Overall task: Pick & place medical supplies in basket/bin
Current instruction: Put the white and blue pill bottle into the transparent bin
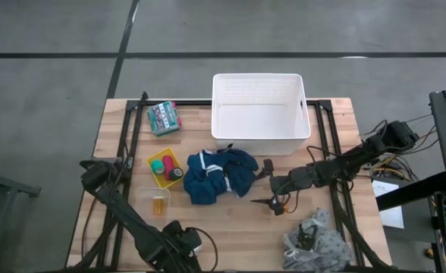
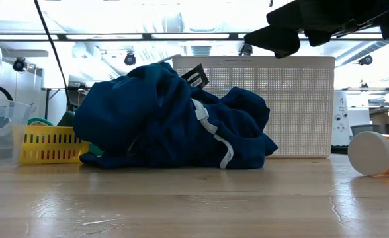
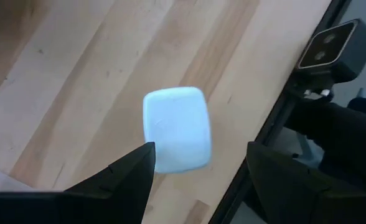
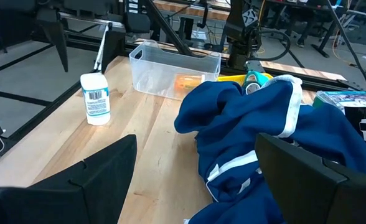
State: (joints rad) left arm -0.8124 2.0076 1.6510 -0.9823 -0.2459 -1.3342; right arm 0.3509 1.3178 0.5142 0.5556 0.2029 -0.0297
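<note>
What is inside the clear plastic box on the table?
The clear box holds one small orange pill bottle, lying on its side. Nothing else shows through its walls. The box corner beside the blue garment is visible from above, so that part can be checked.

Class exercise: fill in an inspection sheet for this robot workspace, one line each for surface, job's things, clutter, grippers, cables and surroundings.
Surface: wooden table, bare between items.
Job's things: white tub at the far edge, nothing seen inside; dark blue garment heaped mid-table; yellow tray with tape rolls; clear box holding an orange bottle; patterned cloth at the near right corner.
Clutter: green packet; small white bottle.
Grippers: right gripper open beside the garment; left gripper open above the white bottle.
Cables: bundle beside the right arm base.
Surroundings: grey floor; no person seen.
</note>
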